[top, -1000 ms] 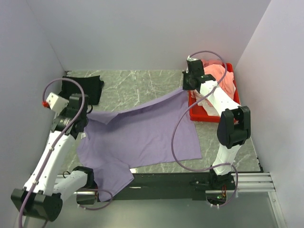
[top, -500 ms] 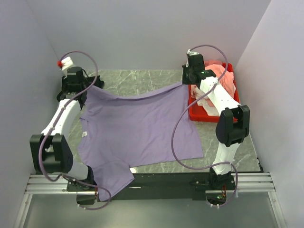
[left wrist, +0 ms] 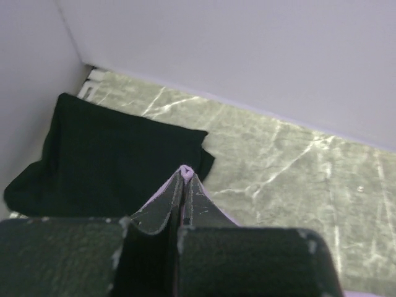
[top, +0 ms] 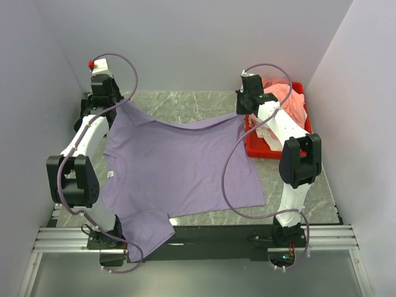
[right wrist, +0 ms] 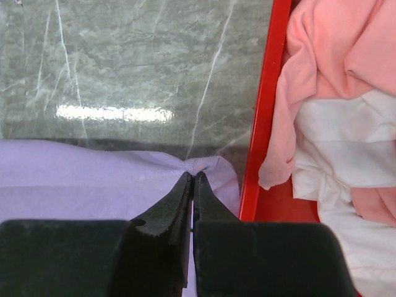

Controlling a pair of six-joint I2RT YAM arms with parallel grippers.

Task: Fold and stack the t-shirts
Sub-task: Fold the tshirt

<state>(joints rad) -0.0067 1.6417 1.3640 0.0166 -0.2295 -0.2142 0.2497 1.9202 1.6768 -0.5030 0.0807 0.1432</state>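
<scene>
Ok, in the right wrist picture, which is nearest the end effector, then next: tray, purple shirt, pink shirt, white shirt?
1. Purple shirt: pinched in the right end effector.
2. Tray: rim just to the right.
3. Pink shirt: just inside that rim.
4. White shirt: farther right, in the tray.

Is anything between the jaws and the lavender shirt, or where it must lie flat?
Nothing is between them: the left gripper and right gripper are both shut on far corners of the lavender shirt. The black shirt lies below the left corner, and the red tray borders the right.
</scene>
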